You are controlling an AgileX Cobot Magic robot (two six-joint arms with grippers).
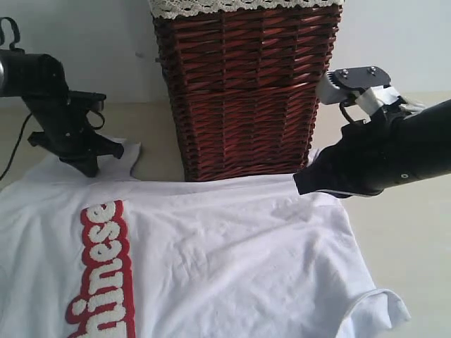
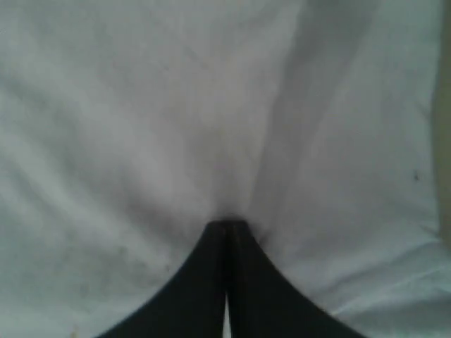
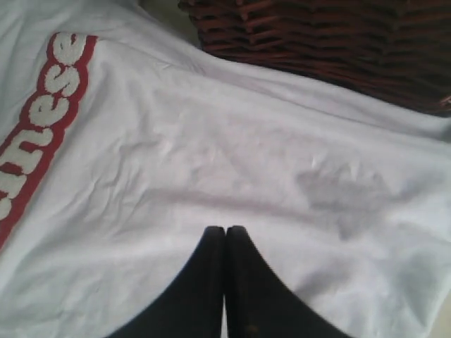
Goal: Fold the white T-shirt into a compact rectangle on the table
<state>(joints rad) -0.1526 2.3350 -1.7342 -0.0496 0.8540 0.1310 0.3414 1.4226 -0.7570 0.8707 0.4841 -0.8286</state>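
Note:
The white T-shirt (image 1: 232,260) lies spread across the table (image 1: 416,239), its red band with fuzzy white letters (image 1: 106,267) at the left. My left gripper (image 1: 90,167) is at the shirt's far left corner. In the left wrist view its jaws (image 2: 227,224) are shut, and creases in the cloth (image 2: 141,105) run into the tips. My right gripper (image 1: 301,185) hovers at the shirt's far edge next to the basket. It is shut (image 3: 225,229) over flat cloth (image 3: 211,141), with nothing seen between the tips.
A dark brown wicker basket (image 1: 243,91) with a lace-trimmed liner (image 1: 232,7) stands on the table just behind the shirt, between the two arms. A sleeve (image 1: 380,310) sticks out at the near right. Bare beige table shows to the right.

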